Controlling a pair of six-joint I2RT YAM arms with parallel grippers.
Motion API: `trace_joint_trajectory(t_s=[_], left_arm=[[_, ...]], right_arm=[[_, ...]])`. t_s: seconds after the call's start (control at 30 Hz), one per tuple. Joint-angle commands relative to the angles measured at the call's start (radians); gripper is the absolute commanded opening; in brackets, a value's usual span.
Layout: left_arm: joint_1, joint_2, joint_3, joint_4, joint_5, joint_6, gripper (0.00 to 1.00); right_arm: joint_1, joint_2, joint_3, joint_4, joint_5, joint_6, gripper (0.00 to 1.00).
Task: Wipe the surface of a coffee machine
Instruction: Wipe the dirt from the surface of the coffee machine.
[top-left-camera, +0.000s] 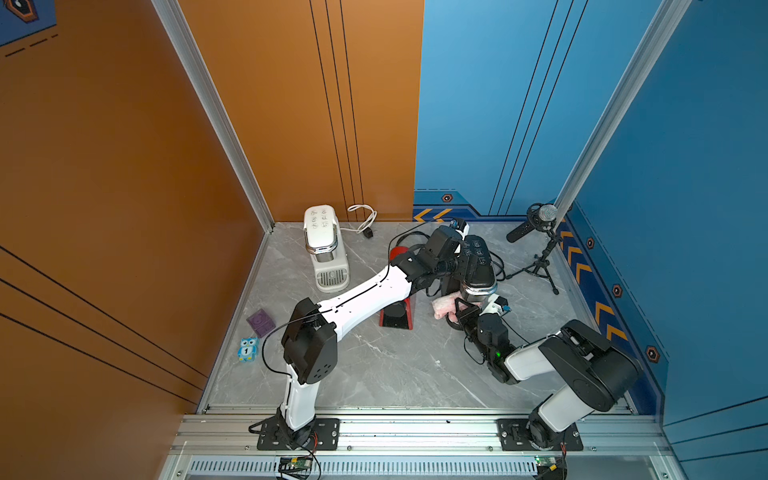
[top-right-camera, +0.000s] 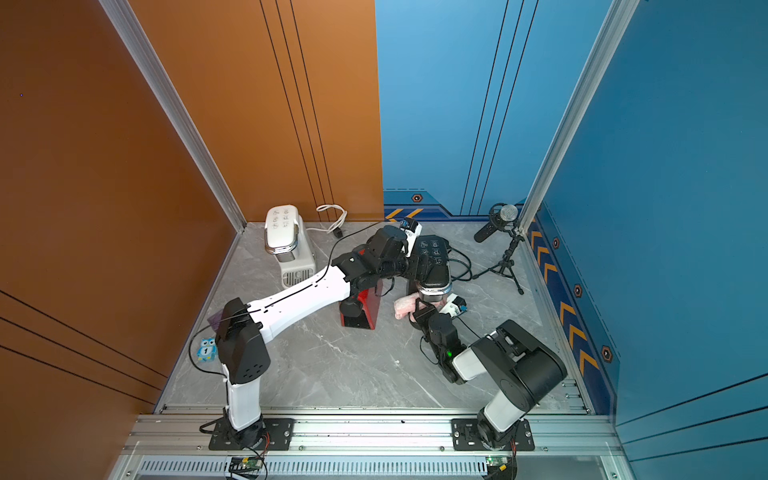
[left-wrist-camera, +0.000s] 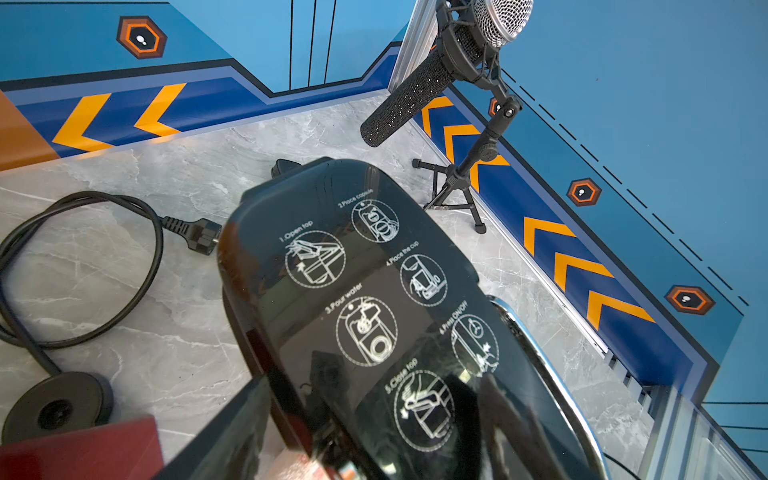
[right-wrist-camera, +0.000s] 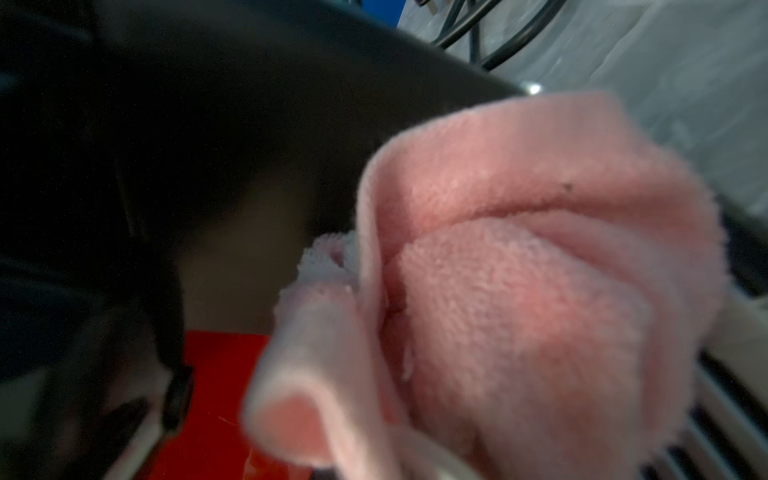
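Note:
A glossy black coffee machine (top-left-camera: 478, 266) (top-right-camera: 434, 266) stands at the back right, white instruction drawings on its lid (left-wrist-camera: 374, 291). My left gripper (top-left-camera: 459, 268) reaches it from the left with fingers spread wide, one finger (left-wrist-camera: 232, 419) beside the machine's side, the other over its lid. Whether they press on it is unclear. My right gripper (top-left-camera: 461, 307) is shut on a pink cloth (top-left-camera: 442, 307) (right-wrist-camera: 540, 270), held against the machine's front just under its chrome band. The cloth hides the right fingers in the right wrist view.
A red coffee machine (top-left-camera: 397, 316) stands under my left forearm, a white one (top-left-camera: 324, 249) at the back left. A microphone on a tripod (top-left-camera: 540, 224) fills the back right corner. Black cable (left-wrist-camera: 83, 270) and a round disc (left-wrist-camera: 58, 405) lie behind. A purple block (top-left-camera: 261, 322) and owl toy (top-left-camera: 248, 349) sit left.

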Motion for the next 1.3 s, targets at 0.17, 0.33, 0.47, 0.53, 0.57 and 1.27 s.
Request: trace_joint_trajectory(t_s=[0.17,0.33,0.47,0.53,0.57,1.27], left_arm=[[-0.021,0.06,-0.095,-0.213,0.025,0.019,0.79],[-0.017,0.056,-0.096,-0.213,0.024,0.017,0.78],[-0.018,0.061,-0.089,-0.213,0.027,0.018,0.78],[-0.017,0.062,-0.089,-0.213,0.027,0.017,0.78],[-0.017,0.063,-0.089,-0.213,0.027,0.018,0.78],[-0.017,0.056,-0.09,-0.21,0.018,0.015,0.78]], right_arm=[[-0.063,0.088,-0.003,0.21,-0.013,0.054,0.0],[-0.129,-0.003,-0.014,0.185,-0.031,0.034,0.0],[-0.174,-0.059,-0.041,0.156,-0.044,0.028,0.0],[-0.188,-0.093,-0.056,0.126,-0.043,0.026,0.0],[-0.196,-0.116,-0.068,0.104,-0.04,0.017,0.0],[0.126,-0.501,-0.073,-0.527,0.186,-0.071,0.0]])
